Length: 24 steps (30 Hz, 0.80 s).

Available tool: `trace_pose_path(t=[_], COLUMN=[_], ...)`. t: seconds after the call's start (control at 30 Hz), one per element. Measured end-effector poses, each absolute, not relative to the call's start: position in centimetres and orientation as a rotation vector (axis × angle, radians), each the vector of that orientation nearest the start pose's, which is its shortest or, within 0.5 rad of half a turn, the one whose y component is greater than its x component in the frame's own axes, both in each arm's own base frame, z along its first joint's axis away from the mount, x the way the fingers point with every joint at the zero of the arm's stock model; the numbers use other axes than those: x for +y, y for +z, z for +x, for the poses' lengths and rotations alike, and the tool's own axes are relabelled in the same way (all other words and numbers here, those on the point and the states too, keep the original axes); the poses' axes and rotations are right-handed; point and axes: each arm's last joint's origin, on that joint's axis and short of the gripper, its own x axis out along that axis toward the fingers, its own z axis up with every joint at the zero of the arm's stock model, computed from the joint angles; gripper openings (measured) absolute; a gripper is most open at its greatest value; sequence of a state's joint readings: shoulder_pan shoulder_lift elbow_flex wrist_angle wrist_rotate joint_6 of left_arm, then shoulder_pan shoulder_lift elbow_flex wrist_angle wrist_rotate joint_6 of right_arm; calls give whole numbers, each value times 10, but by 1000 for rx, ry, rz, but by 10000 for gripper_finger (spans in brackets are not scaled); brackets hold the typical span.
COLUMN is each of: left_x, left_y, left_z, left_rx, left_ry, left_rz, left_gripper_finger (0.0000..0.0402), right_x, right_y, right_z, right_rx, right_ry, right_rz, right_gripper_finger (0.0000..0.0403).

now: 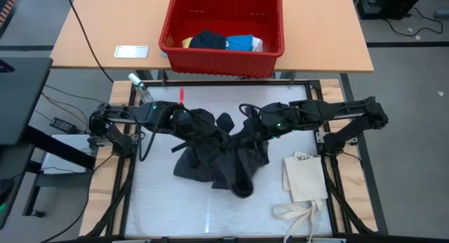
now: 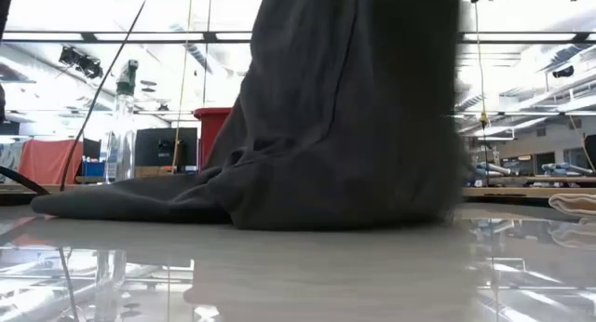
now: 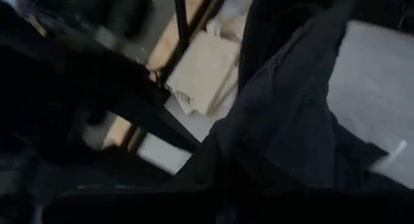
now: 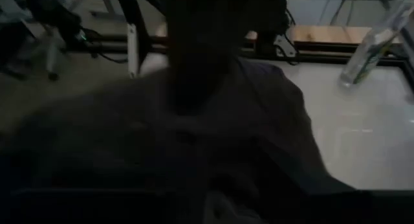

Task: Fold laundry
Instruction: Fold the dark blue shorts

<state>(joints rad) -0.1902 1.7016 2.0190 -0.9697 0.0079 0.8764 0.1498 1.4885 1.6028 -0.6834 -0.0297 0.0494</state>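
dark grey shorts (image 1: 221,155) bunched mid-frame in the high view, both arms holding them up. left gripper (image 1: 188,122) clamped on the cloth; right gripper (image 1: 254,123) — can't tell its fingers. if right lets go early, the shorts prob sag lopsided — fold ruined.

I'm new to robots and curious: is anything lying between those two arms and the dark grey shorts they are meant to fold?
Nothing visible does. Both the left gripper and the right gripper are already at the crumpled dark grey cargo shorts. The flat cream tote bag lies apart.
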Motion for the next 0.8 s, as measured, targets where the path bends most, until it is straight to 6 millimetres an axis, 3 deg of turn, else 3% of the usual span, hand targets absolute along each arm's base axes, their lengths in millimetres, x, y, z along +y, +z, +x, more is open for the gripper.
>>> trace_pose_path(t=[0.2, 0.4, 0.6, 0.7, 0.8], left_x=[-64, -55, -66, -77, -86], left_y=[436, 410, 377, 372, 372], left_z=[340, 346, 345, 343, 342], left_rx=[554, 766, 1053, 1105, 1117], left_ry=[-486, -538, -619, -630, -605], left_rz=[884, 673, 553, 526, 480], left_gripper_finger=[26, 27, 16, 14, 14], right_x=[49, 40, 50, 55, 56], right_y=[397, 384, 323, 294, 269], right_z=[314, 295, 287, 291, 301], right_rx=[595, 820, 1085, 1073, 955], right_ry=[65, -89, 17, 72, 118], right_rz=[-99, 28, 50, 66, 101], right_gripper_finger=[201, 209, 208, 208, 208])
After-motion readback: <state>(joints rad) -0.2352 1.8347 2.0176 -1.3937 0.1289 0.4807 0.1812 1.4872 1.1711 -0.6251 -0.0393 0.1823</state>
